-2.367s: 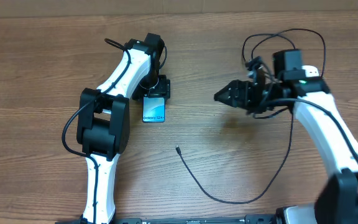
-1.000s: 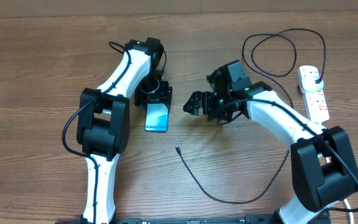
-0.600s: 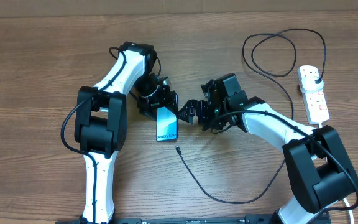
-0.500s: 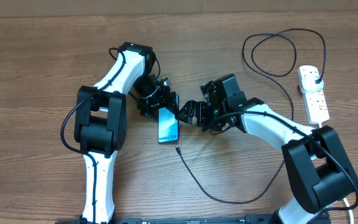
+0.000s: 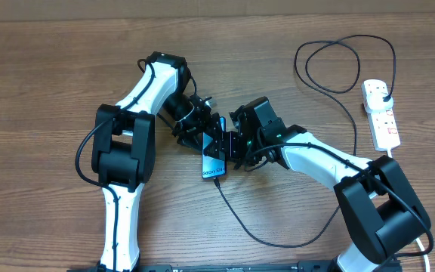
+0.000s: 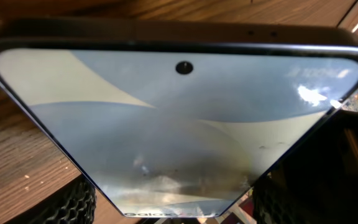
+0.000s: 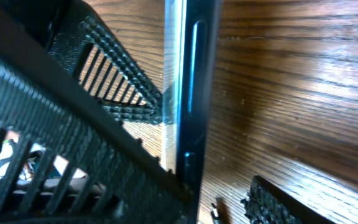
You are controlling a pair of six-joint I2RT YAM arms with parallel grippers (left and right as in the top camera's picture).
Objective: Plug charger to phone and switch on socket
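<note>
Left gripper [image 5: 205, 136] clamped on phone [image 5: 214, 160]. Right gripper [image 5: 229, 146] had jaws apart, astride phone edge. Charger [image 5: 240, 223] tip lay near phone on bench [image 5: 51, 91].

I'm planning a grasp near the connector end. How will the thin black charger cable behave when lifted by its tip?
Probably floppy: the charger cable lies in loose curves and a wide loop, so it should droop and trail behind. It is likely light, being so thin. The small connector tip may swivel unless gripped close.
</note>
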